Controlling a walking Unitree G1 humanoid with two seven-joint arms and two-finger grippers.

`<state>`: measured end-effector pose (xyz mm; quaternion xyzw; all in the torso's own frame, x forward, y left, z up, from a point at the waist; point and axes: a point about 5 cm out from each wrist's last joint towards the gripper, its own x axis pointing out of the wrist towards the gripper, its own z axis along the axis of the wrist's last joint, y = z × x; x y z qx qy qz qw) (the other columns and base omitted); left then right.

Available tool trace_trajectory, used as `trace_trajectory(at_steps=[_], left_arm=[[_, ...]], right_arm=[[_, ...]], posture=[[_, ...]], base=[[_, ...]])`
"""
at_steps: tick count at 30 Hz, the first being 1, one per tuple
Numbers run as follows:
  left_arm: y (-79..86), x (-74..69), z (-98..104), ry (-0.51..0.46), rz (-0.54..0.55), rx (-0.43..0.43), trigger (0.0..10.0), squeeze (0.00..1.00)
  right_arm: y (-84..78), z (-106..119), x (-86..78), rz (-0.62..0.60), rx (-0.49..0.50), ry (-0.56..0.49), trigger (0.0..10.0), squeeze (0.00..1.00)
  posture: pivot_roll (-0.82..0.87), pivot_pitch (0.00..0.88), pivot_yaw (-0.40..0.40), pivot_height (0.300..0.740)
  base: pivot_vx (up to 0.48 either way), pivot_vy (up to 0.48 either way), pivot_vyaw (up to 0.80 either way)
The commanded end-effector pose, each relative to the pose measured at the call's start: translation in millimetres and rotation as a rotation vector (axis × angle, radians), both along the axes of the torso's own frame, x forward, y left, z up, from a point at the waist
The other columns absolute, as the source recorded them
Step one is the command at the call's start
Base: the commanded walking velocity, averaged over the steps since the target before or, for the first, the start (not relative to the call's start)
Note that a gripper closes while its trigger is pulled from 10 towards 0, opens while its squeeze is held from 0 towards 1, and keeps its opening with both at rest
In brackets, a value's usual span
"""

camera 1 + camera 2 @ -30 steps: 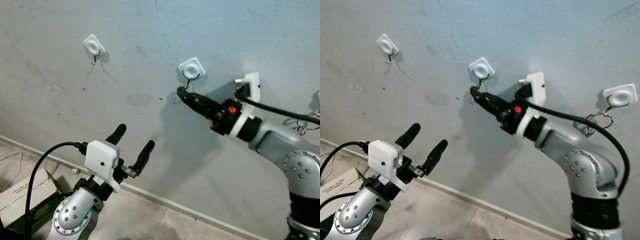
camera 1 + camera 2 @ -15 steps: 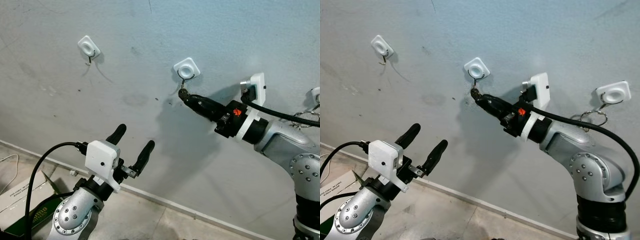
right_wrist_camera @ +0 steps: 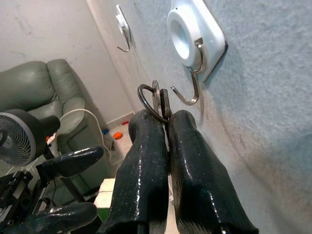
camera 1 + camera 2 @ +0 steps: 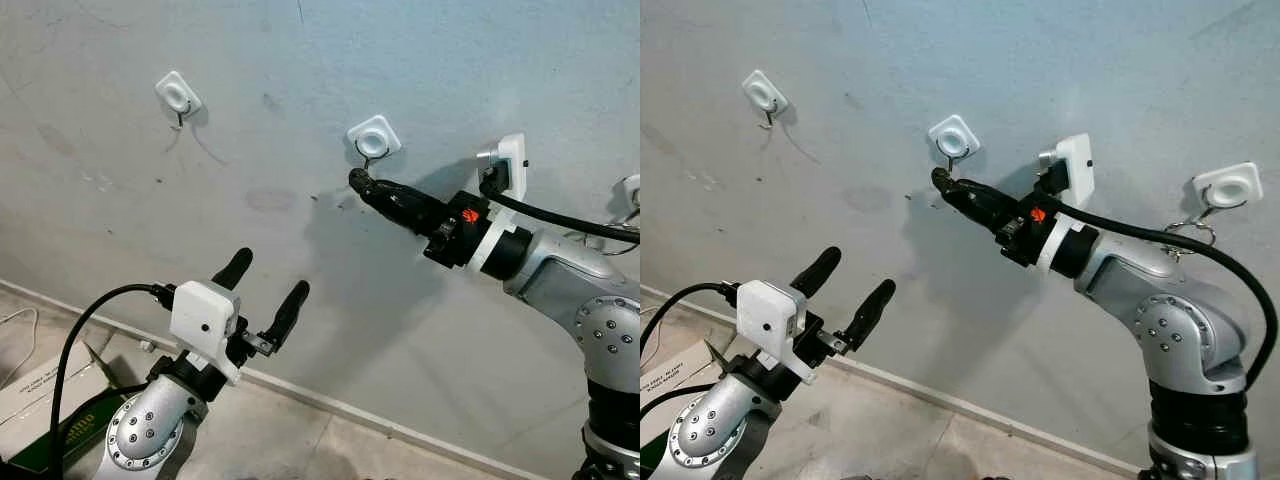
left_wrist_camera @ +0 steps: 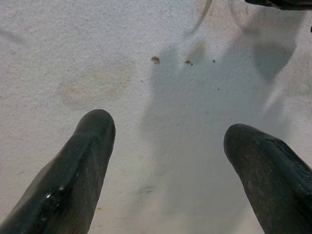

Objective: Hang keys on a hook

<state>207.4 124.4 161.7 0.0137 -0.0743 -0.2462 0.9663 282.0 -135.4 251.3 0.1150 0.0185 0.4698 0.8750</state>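
The keys (image 3: 157, 100) are being pinched tight by the right gripper (image 3: 165, 116) at frame centre — ring presented just beside the hook (image 3: 187, 85) for threading

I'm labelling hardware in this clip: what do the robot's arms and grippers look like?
Both arms are silver with bolted round joints. Each gripper, left and right, has two long glossy black fingers, a white boxy wrist camera and a black cable. The right wrist bears an orange mark.

Right arm stretched forward and up, right claw (image 3: 163, 119) pinched tight at its tips, left arm bent low, left claw (image 4: 262, 290) spread wide, pointing upward
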Motion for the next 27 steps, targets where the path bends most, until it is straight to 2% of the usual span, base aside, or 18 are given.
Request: trace_trajectory(at_steps=[1, 8, 13, 27], left_arm=[[-1.1, 0.3, -2, 0.012, -0.001, 0.011, 10.0, 0.00], [-1.2, 1.0, -2, 0.010, -0.006, 0.015, 10.0, 0.00], [-1.2, 0.3, -3, 0.011, -0.003, 0.015, 10.0, 0.00], [-1.3, 0.5, -3, 0.011, -0.007, 0.017, 10.0, 0.00]], right_arm=[[0.8, 1, -1.2, 0.008, -0.005, -0.001, 10.0, 0.00], [12.0, -1, -3.6, 0.065, 0.009, 0.017, 10.0, 0.00], [13.3, -1, -2.1, 0.073, 0.019, 0.030, 10.0, 0.00], [11.6, -1, 9.0, 0.005, 0.034, 0.021, 10.0, 0.00]], posture=[[0.03, 0.116, 0.018, 0.740], [0.03, 0.112, 0.019, 0.740], [0.04, 0.111, 0.016, 0.740], [0.04, 0.110, 0.017, 0.740]], base=[[0.000, 0.000, 0.00], [0.000, 0.000, 0.00], [0.000, 0.000, 0.00], [0.000, 0.000, 0.00]])
